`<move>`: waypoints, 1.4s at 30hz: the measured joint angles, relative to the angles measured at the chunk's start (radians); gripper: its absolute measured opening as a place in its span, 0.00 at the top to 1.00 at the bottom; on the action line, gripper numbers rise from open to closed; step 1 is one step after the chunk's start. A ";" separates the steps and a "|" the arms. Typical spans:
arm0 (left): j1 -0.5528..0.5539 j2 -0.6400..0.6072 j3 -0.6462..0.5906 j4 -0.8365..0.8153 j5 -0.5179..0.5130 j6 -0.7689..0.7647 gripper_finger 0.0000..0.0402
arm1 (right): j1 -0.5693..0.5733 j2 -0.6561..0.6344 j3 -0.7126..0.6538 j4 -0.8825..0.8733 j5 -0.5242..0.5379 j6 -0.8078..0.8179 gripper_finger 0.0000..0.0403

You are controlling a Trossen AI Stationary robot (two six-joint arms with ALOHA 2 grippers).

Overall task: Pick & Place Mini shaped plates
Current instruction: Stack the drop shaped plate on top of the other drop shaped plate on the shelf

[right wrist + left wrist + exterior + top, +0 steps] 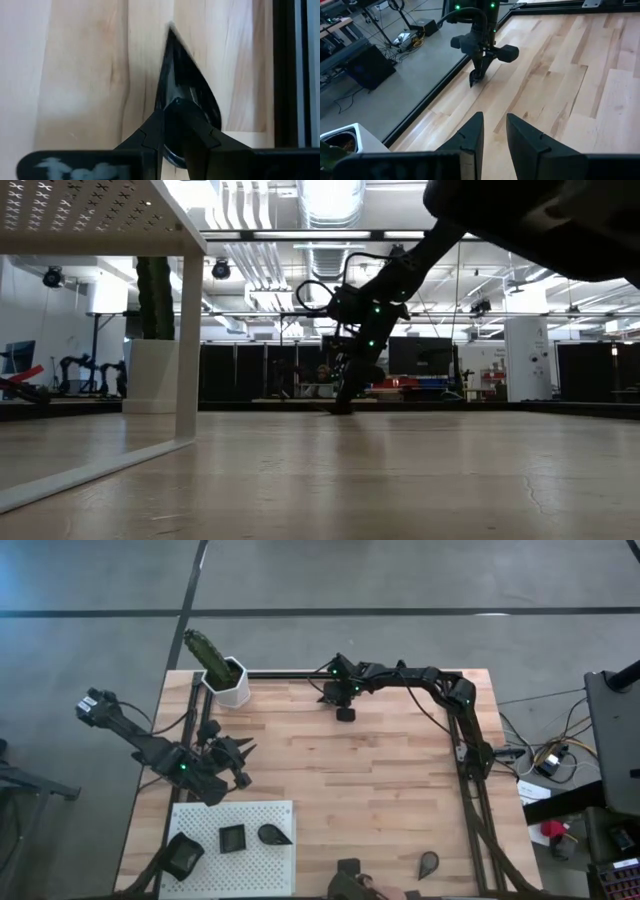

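Teardrop plate under right claw at far edge of surface

Teardrop plate (187, 95), dark & glossy, is beneath the right claw (176, 112) fingers, which are slightly open over its rounded end; pointed tip faces away from the wrist cam, over pale wood. In the high view the right claw (345, 705) is near the far edge of the wooden surface (380, 780), just in front of the black frame rail, w/ a small dark shape below it. From the left wrist view, the plate (475, 77) is under that claw, tip towards the cam; can't tell if touching the wood.

Left claw (238, 755) hovers over the surface's left side, near the far edge of the white perforated board (240, 865), fingers (470, 137) apart w/ nothing betw. them.

On the board: three more dark plates – a larger squarish one (183, 855) at the left corner, a small square one (232, 838) mid-board, a teardrop one (274, 834) beside it. Off the board, near edge: another teardrop plate (428, 863) & a dark squarish piece (348, 868).

White hexagonal pot w/ cactus (222, 675) stands at the far left corner.
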 joint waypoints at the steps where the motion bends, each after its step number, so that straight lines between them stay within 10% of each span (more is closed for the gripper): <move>1: 0.000 0.000 0.000 0.000 0.000 0.000 0.81 | 0.000 0.000 0.000 -0.001 0.002 -0.004 0.87; 42: 0.000 0.000 0.000 -0.013 0.000 -0.003 0.81 | 0.094 -0.027 0.011 -0.122 -0.099 0.023 0.87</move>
